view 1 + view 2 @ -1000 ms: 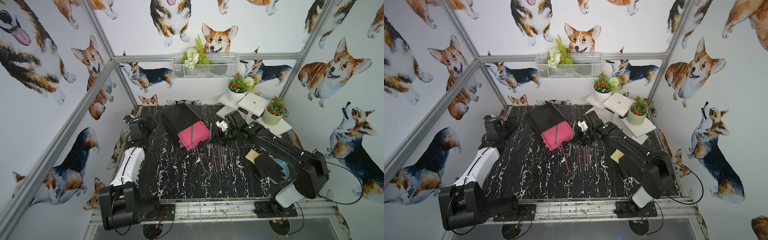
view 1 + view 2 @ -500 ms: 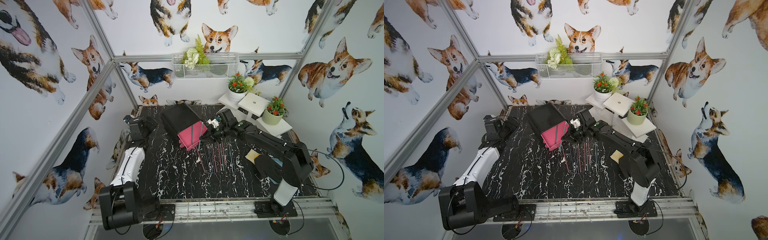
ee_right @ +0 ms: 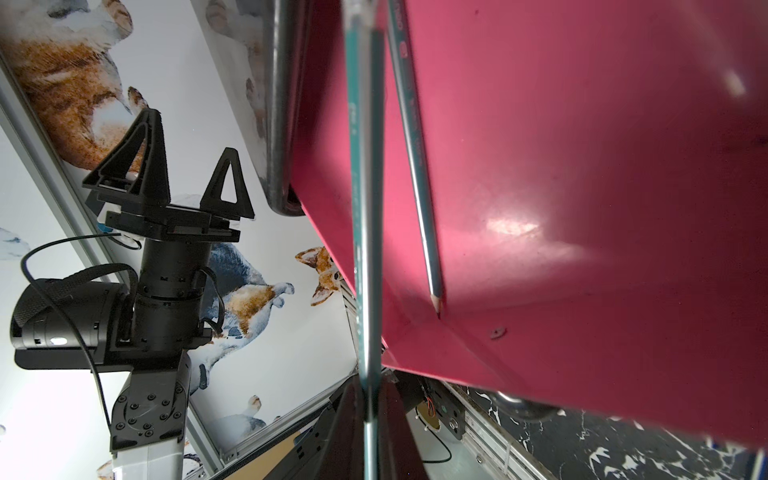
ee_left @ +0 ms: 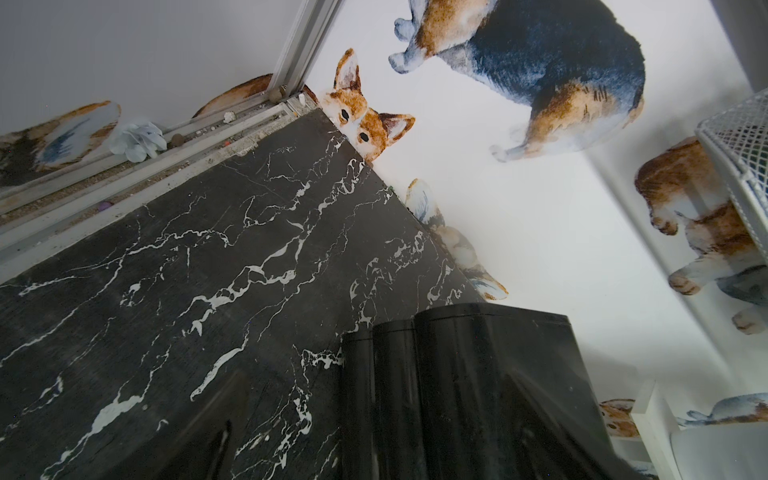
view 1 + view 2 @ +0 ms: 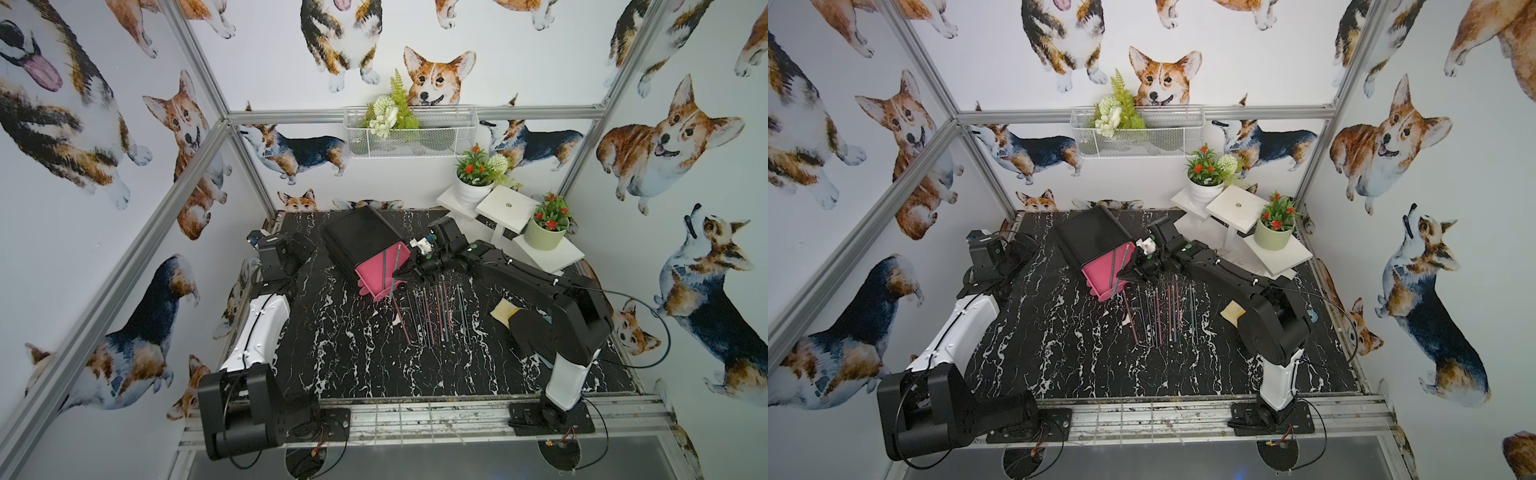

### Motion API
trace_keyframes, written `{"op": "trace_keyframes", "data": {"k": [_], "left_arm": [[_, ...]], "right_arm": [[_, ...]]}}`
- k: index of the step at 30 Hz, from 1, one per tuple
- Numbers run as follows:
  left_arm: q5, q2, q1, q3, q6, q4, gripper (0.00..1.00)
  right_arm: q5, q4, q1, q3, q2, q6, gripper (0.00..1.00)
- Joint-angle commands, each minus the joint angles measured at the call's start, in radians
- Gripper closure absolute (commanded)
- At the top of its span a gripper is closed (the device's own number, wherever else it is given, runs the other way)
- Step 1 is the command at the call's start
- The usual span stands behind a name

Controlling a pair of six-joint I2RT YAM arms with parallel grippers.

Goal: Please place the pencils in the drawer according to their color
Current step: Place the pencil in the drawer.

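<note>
A: In a top view — right gripper (image 5: 395, 276)?
B: Clamped on a teal pencil (image 5: 397, 257) over the open drawer (image 5: 370, 276); spare pencils (image 5: 439, 307) lie right of it.
A: Right wrist view?
B: The left gripper (image 3: 189, 137) is spread wide — second teal pencil (image 3: 414, 166) inside drawer.

The pink drawer tray (image 3: 582, 208), centre of the right wrist view, looks like smooth glossy plastic with bright highlights. The rounded black cabinet shell (image 4: 478, 395) is glossy plastic too. The teal-green pencil (image 3: 363, 208) has a lacquered sheen. The black white-veined tabletop (image 4: 208, 291) looks like smooth stone; the white mesh basket (image 5: 409, 141), painted metal.
</note>
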Motion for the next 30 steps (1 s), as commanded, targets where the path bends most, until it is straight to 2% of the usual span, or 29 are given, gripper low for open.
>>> {"op": "trace_keyframes", "data": {"k": [1,22,30], "left_arm": [[0.004,0.002,0.001,0.001,0.004,0.031,0.0],[0.002,0.007,0.001,-0.001,0.004,0.035,0.0],[0.003,0.003,0.001,-0.002,0.004,0.036,0.0]], "right_arm": [[-0.013,0.041,0.001,0.008,0.013,0.021,1.0],[-0.016,-0.028,0.001,0.179,0.149,-0.008,1.0],[0.024,-0.118,-0.004,0.232,0.171,-0.068,1.0]]}}
